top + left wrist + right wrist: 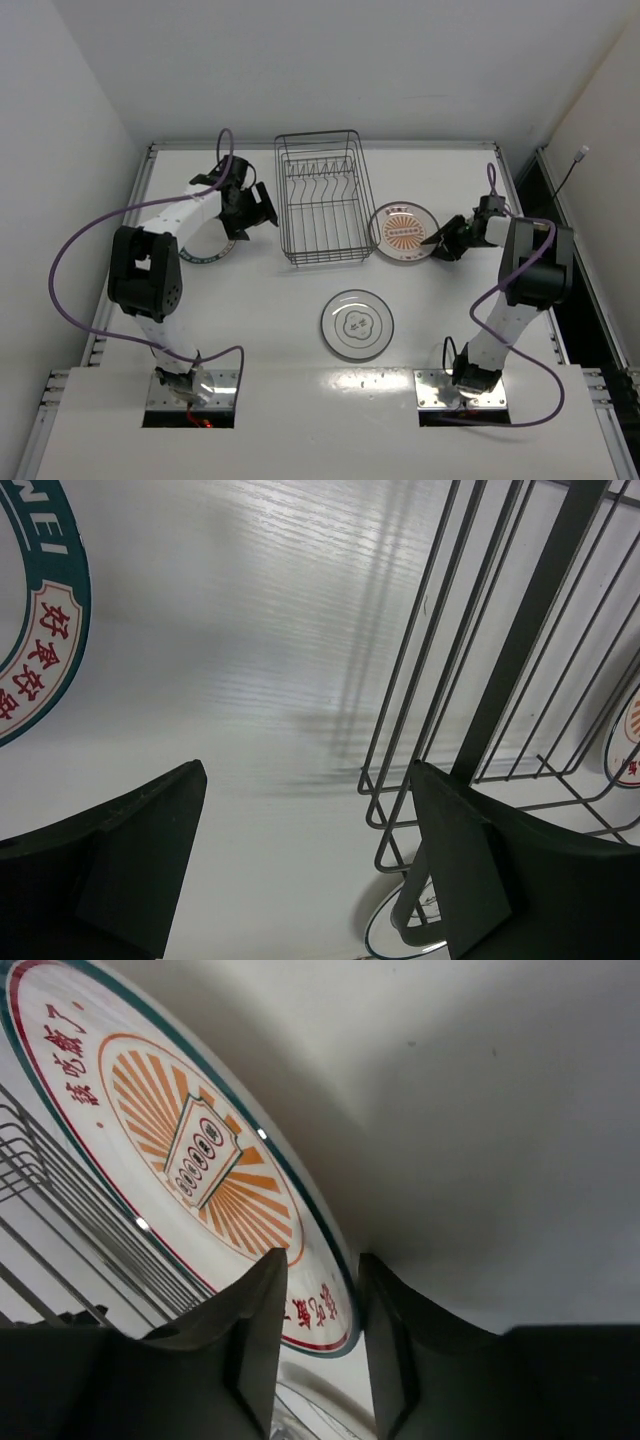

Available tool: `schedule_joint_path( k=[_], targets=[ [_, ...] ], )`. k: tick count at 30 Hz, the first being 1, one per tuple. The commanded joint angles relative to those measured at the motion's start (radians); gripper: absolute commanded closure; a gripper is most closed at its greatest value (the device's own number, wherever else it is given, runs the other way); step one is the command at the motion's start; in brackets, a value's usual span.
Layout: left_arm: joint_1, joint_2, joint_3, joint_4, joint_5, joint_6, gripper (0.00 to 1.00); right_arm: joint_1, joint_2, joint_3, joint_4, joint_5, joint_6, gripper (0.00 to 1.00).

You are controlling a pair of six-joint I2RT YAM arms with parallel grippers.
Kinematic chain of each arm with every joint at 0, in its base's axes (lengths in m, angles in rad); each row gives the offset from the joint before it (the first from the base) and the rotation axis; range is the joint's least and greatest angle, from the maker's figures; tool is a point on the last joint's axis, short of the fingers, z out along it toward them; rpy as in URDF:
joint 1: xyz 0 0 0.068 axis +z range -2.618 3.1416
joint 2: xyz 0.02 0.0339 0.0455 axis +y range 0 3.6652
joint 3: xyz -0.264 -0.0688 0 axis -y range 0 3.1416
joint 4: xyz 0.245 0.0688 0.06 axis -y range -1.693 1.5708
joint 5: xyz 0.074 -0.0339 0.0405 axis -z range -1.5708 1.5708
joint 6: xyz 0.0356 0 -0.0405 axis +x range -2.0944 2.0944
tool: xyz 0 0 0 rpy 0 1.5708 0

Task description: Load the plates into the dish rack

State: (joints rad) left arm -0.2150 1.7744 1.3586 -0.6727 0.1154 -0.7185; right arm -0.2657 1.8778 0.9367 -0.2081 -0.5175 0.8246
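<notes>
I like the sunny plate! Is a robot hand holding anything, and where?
The right gripper is still closing on the orange-centre plate's rim, not yet holding it; the left gripper holds nothing.

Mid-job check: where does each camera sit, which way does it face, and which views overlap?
Top external: above and behind the bases, looking down on the white table; both arms, left gripper and right gripper show.
Left wrist: low over the table, facing between the teal-banded white plate and dark wire dish rack; its wide-apart fingers show.
Right wrist: close on the orange-centred white plate; its fingers straddle the rim.
Shared: all three see the rack and the orange-centred plate.
</notes>
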Motion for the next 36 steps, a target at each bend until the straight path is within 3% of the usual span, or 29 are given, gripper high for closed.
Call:
schedule_joint_path(
  k=[1, 9, 22, 30, 33, 35, 36],
  targets=[
    [0.006, 0.003, 0.04, -0.001, 0.009, 0.005, 0.19, 0.006, 0.05, 0.068, -0.026, 0.039, -0.05, 0.7],
    [0.006, 0.077, 0.039, -0.005, 0.033, -0.016, 0.19, 0.036, 0.087, 0.151, -0.161, 0.086, -0.122, 1.0],
    [0.016, 0.114, 0.117, -0.005, 0.043, -0.025, 0.19, 0.054, -0.189, 0.358, -0.341, 0.238, -0.168, 1.0],
    [0.016, 0.091, 0.097, -0.024, 0.006, -0.016, 0.19, 0.16, -0.177, 0.769, -0.48, 0.439, -0.202, 1.0],
    [0.016, 0.091, 0.088, -0.024, 0.006, -0.016, 0.19, 0.291, -0.053, 1.052, -0.589, 0.639, -0.246, 1.0],
    [0.016, 0.091, 0.088, -0.034, -0.006, -0.016, 0.19, 0.387, 0.056, 1.328, -0.667, 0.698, -0.272, 1.0],
    [0.016, 0.091, 0.088, -0.034, -0.006, -0.016, 0.19, 0.411, 0.166, 1.414, -0.742, 0.749, -0.284, 1.0]
  ],
)
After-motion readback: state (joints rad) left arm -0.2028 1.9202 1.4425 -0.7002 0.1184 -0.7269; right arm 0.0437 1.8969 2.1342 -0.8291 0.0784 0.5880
